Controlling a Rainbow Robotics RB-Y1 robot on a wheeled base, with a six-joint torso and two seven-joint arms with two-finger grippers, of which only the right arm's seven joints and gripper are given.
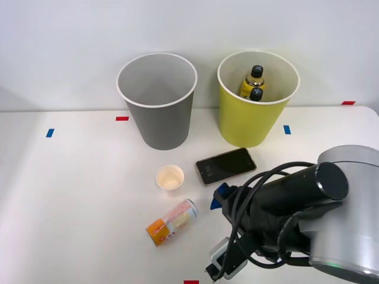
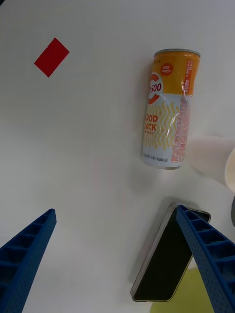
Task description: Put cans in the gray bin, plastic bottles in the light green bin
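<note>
A white table (image 1: 71, 195) is seen from the front view, with a small blue tape mark (image 1: 50, 132) at its left edge and a red tape mark (image 1: 122, 118) further right. In the upper centre-left of the frame, the tall tapered gray plastic bin with a white rim (image 1: 159, 118) is seen standing upright. Below it, near the middle of the frame, a small cream paper cup (image 1: 170, 177) is set upright, and just below that the small drink can with an orange end and a white-pink patterned label (image 1: 172, 222) is seen lying on its side on the table, apart from the cup. To the right of the cup, a dark-screened smartphone (image 1: 225, 165) is laid flat. In the upper centre-right, the tall tapered yellow-green plastic bin with a white rim (image 1: 249, 118) is shown upright, with the two small black-capped plastic bottles of amber liquid (image 1: 254, 83) inside it. At the lower right, the robot's right gripper (image 1: 220, 198) is seen just right of the can. In the wrist view, its blue ribbed fingers (image 2: 29, 254) are spread wide apart and nothing is held; the can (image 2: 169, 110) lies ahead of them, untouched.
</note>
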